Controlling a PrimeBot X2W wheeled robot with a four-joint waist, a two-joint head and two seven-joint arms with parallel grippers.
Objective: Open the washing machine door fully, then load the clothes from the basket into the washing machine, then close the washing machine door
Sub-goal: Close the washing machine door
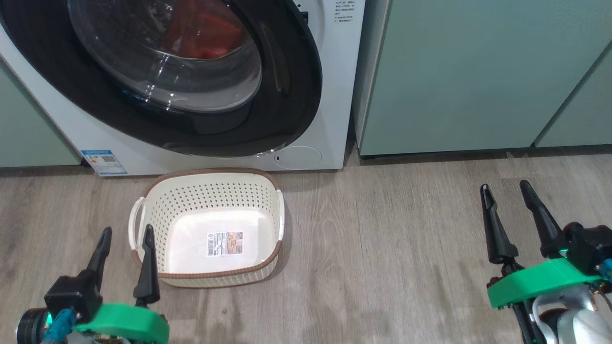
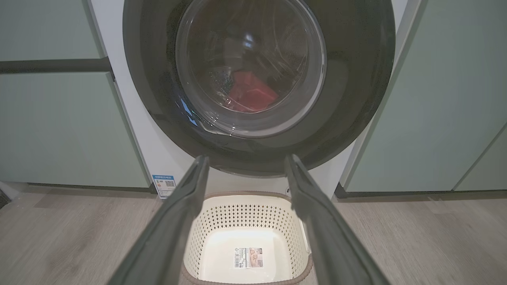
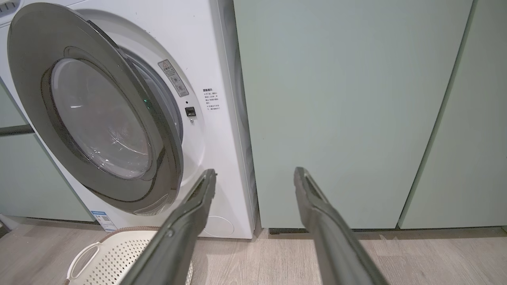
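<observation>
The washing machine [image 1: 334,95] stands straight ahead. Its door [image 1: 291,91], black-rimmed with a glass bowl, is swung most of the way shut. In the right wrist view the door [image 3: 35,79] still stands a little off the white front on its right side. Red clothes [image 1: 205,28] lie in the drum behind the glass and show again as clothes [image 2: 251,95] in the left wrist view. The cream basket [image 1: 210,191] sits on the floor below the door with just a label inside. My left gripper [image 1: 128,230] is open beside the basket's left handle. My right gripper [image 1: 505,185] is open over bare floor.
Pale green cabinets [image 1: 478,71] flank the machine on both sides. A round filter cap [image 1: 297,157] and a blue sticker [image 1: 103,161] mark the machine's lower front. Grey wood floor [image 1: 382,248] stretches between the basket and my right gripper.
</observation>
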